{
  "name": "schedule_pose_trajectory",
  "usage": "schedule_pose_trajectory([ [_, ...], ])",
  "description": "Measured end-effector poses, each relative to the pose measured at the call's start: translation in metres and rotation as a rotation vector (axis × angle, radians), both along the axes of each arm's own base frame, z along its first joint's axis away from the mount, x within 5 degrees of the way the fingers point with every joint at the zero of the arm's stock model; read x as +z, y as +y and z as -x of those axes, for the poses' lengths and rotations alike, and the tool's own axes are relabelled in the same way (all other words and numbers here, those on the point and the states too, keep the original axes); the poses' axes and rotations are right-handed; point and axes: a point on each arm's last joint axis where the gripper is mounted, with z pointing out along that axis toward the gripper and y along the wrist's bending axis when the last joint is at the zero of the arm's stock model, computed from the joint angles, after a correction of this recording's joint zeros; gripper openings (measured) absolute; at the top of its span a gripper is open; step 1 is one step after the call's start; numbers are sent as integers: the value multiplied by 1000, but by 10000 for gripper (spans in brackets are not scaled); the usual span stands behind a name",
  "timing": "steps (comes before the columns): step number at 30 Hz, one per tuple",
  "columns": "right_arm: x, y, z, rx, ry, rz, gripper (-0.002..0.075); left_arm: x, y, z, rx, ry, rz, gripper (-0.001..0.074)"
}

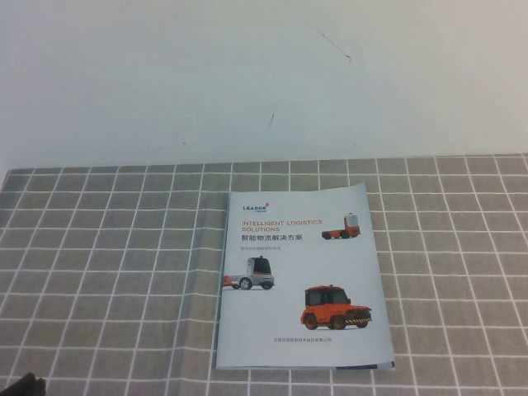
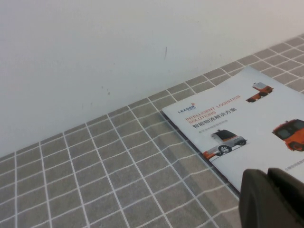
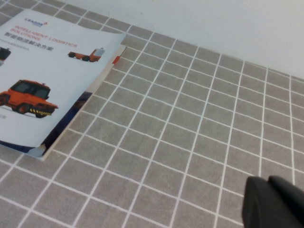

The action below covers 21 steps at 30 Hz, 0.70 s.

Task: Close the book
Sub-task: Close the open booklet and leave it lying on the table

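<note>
the book (image 1: 301, 276) lies closed, cover up, on the checked cloth (image 1: 107, 272) with its far edge close to the wall. the left gripper (image 2: 268, 190) sits by the near left corner and the right gripper (image 3: 269, 190) hangs over bare cloth. i cannot tell whether either's jaws are open or closed.

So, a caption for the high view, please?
Closed white vehicle brochure on grey checked cloth; left gripper at near-left corner, right gripper unseen.

left gripper (image 2: 270, 197) hangs at near left, right gripper (image 3: 273, 199) at right.
</note>
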Motion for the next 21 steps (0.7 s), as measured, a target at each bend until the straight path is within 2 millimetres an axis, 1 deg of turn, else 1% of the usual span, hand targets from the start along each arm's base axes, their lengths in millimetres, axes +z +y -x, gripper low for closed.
schedule_pose_trajectory([
  [4,0,0,0,-1,2,1,-3,-2,0,1,-6,10,-4,-4],
  [7,0,0,0,0,2,1,-3,-2,3,-1,44,-27,-12,-4],
  [12,0,0,0,0,2,1,-3,4,16,-6,172,-151,-192,-4],
  [15,0,0,0,0,2,1,-3,3,20,-6,222,-164,-214,-4],
  [18,0,0,0,0,2,1,-3,-7,22,-7,256,-139,-139,-4],
  [21,0,0,0,0,2,1,-3,-29,23,-9,276,-80,-71,-4],
])
